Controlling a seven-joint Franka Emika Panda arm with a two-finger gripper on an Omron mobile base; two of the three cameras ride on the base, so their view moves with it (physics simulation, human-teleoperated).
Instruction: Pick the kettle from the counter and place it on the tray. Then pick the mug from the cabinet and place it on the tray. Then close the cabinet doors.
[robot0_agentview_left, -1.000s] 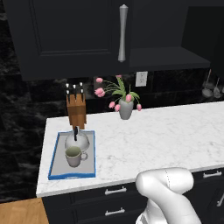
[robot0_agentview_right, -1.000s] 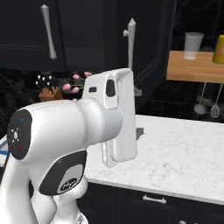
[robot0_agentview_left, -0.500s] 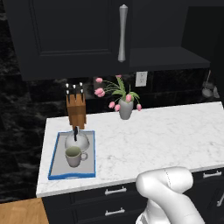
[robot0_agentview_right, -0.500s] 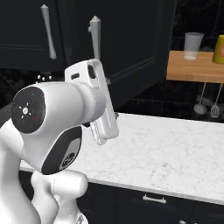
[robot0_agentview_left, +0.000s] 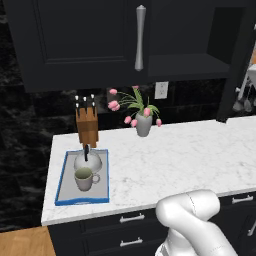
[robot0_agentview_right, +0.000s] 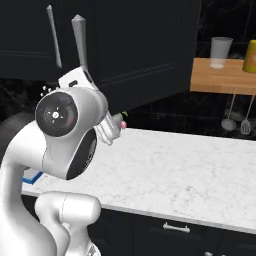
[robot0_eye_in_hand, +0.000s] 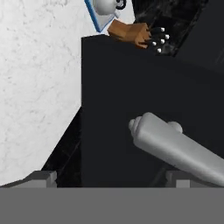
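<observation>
At lower left of the left base view, the kettle (robot0_agentview_left: 88, 161) and the mug (robot0_agentview_left: 84, 179) sit touching inside the tray (robot0_agentview_left: 64, 176) on the white surface (robot0_agentview_left: 185, 150) — knife block (robot0_agentview_left: 87, 125) just behind. The fingers (robot0_eye_in_hand: 109, 177) — spread apart — face a cabinet door (robot0_eye_in_hand: 131, 87) and its bar handle (robot0_eye_in_hand: 179, 148).

The tray (robot0_agentview_left: 64, 175) lies at the left end of the worktop (robot0_agentview_left: 190, 150), near its front edge, with the kettle (robot0_agentview_left: 88, 161) on its rear half and the mug (robot0_agentview_left: 85, 179) directly in front of the kettle, both inside the rim. A knife block (robot0_agentview_left: 86, 126) stands on the worktop just behind the tray, and a vase of tulips (robot0_agentview_left: 143, 122) stands to its right, against the back wall below a wall socket (robot0_agentview_left: 161, 90). The cabinet (robot0_agentview_left: 100, 40) hangs above the worktop, its left door (robot0_agentview_left: 75, 42) carrying a bar handle (robot0_agentview_left: 140, 37) at its right edge and the shelf (robot0_agentview_left: 185, 65) lying to the right of that door.
</observation>
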